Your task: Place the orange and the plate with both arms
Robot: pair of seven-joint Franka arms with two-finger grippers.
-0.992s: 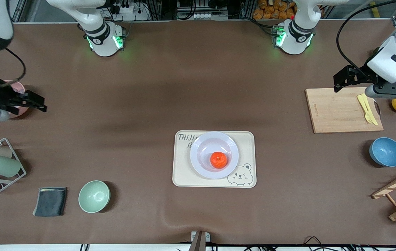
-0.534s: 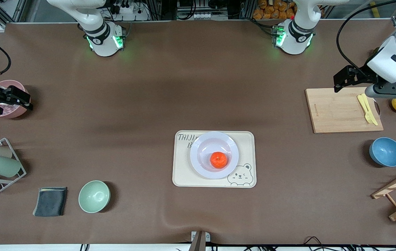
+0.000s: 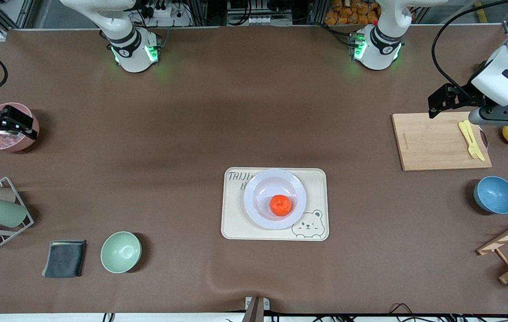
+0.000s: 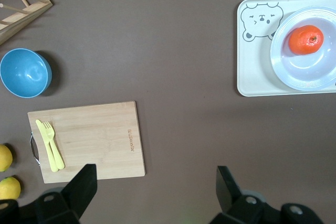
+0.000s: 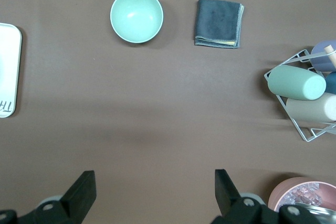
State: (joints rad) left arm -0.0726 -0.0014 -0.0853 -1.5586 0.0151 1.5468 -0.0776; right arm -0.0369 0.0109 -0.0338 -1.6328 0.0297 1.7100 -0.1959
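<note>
Front view shows the brown desk [image 3: 191, 112] with the cream bear tray [image 3: 236, 223] at its middle, the plate [image 3: 274, 199] set on that tray and the orange [image 3: 280, 205] resting in the plate's well, so the placing is judged done or nearly so. Both arms are held well apart from the tray at the desk's two ends. The left claw [image 3: 455, 103] is seen over the edge of the cutting board [image 3: 433, 143], its jaws spread wide and nothing between them; the right claw [image 3: 10, 124] is seen over the pink bowl [image 3: 14, 143], jaws likewise spread and empty. The plate lies toward the desk's middle from each claw and nearer to the front camera than either; the left arm is judged clearly closer. The plate being round, no long axis is offered, and its rim can be approached from either end. Bare desk lies between each claw and the tray. The green bowl [image 3: 120, 252] and blue bowl [image 3: 495, 195] stand clear of those paths.
</note>
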